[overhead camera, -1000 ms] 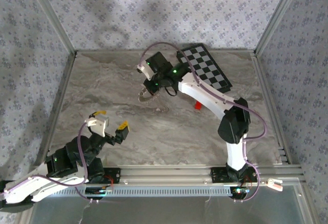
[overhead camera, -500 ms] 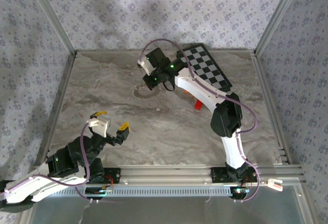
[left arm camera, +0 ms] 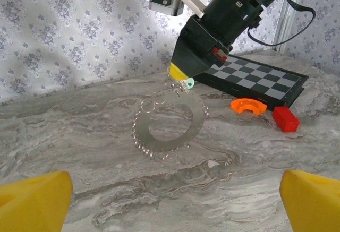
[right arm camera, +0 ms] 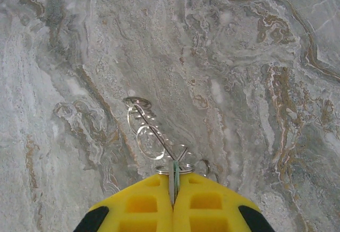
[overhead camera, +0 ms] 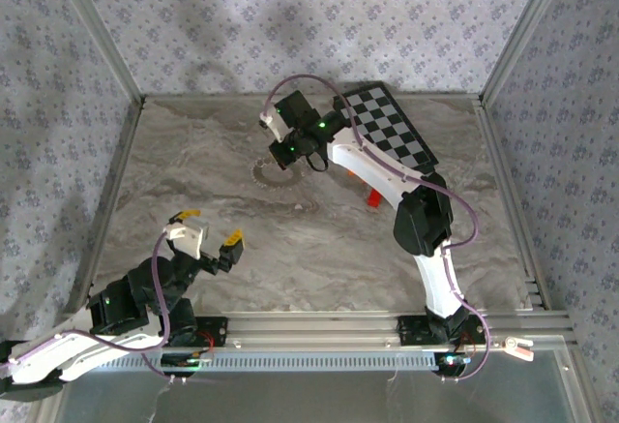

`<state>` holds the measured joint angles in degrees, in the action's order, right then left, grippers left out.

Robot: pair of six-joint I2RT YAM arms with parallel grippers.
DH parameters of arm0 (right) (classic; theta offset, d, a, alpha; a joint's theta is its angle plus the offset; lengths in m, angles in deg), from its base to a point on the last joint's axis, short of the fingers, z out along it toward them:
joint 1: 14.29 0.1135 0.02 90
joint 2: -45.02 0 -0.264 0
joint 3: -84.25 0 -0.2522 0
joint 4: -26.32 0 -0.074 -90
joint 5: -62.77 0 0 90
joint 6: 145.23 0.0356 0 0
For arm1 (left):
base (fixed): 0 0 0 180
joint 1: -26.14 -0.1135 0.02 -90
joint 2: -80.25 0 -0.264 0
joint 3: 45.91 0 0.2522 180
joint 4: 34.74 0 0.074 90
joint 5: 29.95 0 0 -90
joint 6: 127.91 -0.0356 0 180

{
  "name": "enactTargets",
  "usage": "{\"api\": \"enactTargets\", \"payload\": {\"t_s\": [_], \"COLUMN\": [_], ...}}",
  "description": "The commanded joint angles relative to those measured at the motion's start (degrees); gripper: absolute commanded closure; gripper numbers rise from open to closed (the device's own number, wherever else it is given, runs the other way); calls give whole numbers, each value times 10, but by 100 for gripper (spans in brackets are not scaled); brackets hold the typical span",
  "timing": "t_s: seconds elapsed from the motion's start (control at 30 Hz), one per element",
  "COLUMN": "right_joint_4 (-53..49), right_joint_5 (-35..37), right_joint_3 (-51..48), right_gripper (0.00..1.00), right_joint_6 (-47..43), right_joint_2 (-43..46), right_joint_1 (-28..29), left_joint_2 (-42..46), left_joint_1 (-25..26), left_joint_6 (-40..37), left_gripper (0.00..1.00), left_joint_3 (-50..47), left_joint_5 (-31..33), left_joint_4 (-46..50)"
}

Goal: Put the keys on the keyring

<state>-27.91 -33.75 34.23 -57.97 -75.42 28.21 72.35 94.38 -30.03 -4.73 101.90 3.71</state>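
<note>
The keyring [left arm camera: 169, 123] is a thin silvery beaded loop; it hangs from my right gripper above the marble at the far middle of the table [overhead camera: 274, 172]. My right gripper [left arm camera: 179, 74] is tilted down over its far edge. Its yellow fingers [right arm camera: 139, 205] are shut on the small pale teal key [right arm camera: 174, 174], which pokes out of the tip [left arm camera: 189, 83]. Thin wire rings [right arm camera: 149, 136] hang near the key above the table. My left gripper [overhead camera: 208, 232] hovers wide open near the front left, holding nothing, well short of the ring.
A black-and-white checkered board [overhead camera: 389, 131] lies at the back right. An orange curved piece [left arm camera: 248, 105] and a red block [left arm camera: 286, 119] sit just in front of it, right of the ring. Metal frame rails [overhead camera: 503, 200] border the table.
My right gripper has shifted a little toward the back left with the key, and the loop has followed, still held above the marble. My left arm has barely moved.
</note>
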Motion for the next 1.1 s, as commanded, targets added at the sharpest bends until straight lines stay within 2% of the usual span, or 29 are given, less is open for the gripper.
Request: {"api": "enactTargets", "payload": {"t_s": [0.0, 0.47, 1.07], "right_joint_4": [11, 44, 58], "right_joint_5": [-9, -18, -66], "right_joint_3": [-8, -103, -186], "right_gripper": [100, 100, 100], "right_joint_6": [5, 1, 9], "right_joint_2": [12, 64, 84], "right_joint_1": [1, 19, 43], "left_joint_2": [10, 25, 33], "left_joint_1": [0, 10, 20], "left_joint_6": [-10, -14, -16], "left_gripper": [0, 0, 1], "left_joint_3": [8, 11, 14], "left_joint_5": [14, 40, 51], "left_joint_4": [-3, 5, 11]}}
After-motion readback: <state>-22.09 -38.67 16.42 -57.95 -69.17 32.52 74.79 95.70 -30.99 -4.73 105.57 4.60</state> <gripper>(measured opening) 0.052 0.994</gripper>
